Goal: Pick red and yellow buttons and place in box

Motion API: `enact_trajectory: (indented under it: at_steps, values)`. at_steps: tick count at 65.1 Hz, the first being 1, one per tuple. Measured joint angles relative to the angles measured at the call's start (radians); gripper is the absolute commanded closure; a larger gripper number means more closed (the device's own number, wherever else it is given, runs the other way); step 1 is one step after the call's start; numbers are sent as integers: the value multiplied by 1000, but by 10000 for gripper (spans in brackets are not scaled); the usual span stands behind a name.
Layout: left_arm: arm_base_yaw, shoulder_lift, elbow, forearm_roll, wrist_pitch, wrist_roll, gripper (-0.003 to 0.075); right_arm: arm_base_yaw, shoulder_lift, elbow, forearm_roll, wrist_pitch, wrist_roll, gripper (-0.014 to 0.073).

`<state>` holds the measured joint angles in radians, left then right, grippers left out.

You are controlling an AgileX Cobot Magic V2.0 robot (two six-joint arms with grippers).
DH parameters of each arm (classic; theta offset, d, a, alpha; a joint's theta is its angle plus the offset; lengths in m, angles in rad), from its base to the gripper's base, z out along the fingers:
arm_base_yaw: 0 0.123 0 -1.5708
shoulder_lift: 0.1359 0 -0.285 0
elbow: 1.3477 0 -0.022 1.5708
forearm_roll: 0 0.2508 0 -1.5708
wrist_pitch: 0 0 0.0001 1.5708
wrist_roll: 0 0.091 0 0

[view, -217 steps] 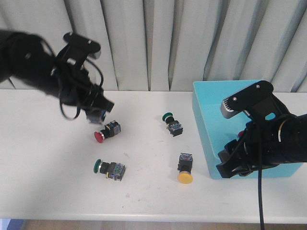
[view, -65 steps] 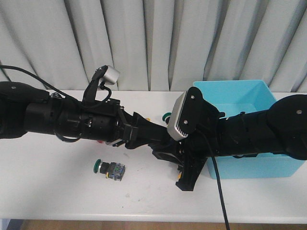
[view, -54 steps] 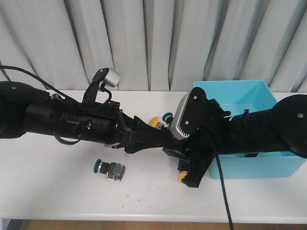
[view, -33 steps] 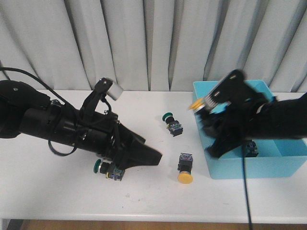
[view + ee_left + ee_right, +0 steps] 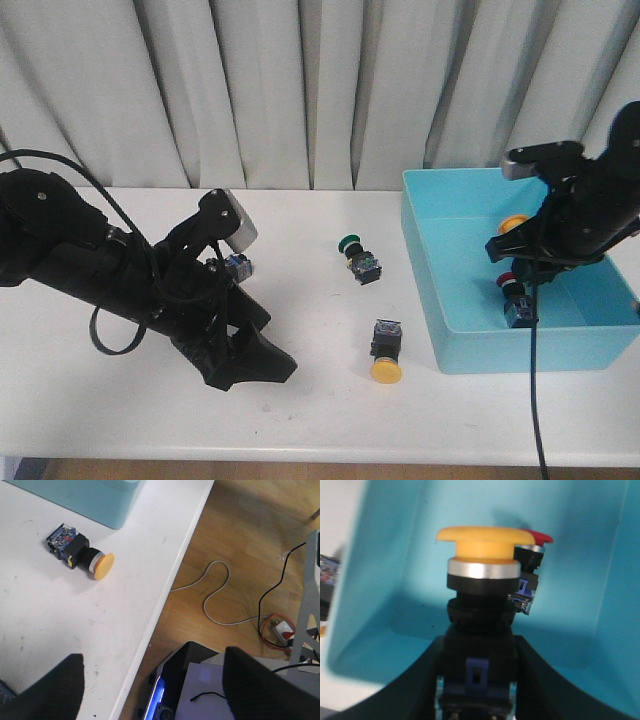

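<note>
Yellow button over the box, more still to collect

My right gripper (image 5: pixel 479 680) clamps a yellow button (image 5: pixel 480 542) above the box (image 5: pixel 440 290); a red button (image 5: pixel 510 281) lies inside, another yellow one (image 5: pixel 386 371) waits on the table, left gripper (image 5: pixel 150 690) spread wide and empty.

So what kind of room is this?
Probably a robot lab: a plain white table against grey curtains, loose cables on the wooden floor, and black robot arms sorting buttons.

Frontal overview, two close wrist views
</note>
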<state>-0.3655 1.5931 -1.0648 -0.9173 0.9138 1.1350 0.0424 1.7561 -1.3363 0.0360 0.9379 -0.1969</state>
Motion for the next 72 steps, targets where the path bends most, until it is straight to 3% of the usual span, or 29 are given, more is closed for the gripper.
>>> enact_trajectory:
  at_steps: [41,63,72]
  values:
    - [0,0,0,2,-1,0,177,0,410,-252,78,37,24,341]
    - [0,0,0,2,-11,0,177,0,429,-256,78,36,24,160]
    - [0,0,0,2,-22,0,177,0,423,-256,77,48,24,147]
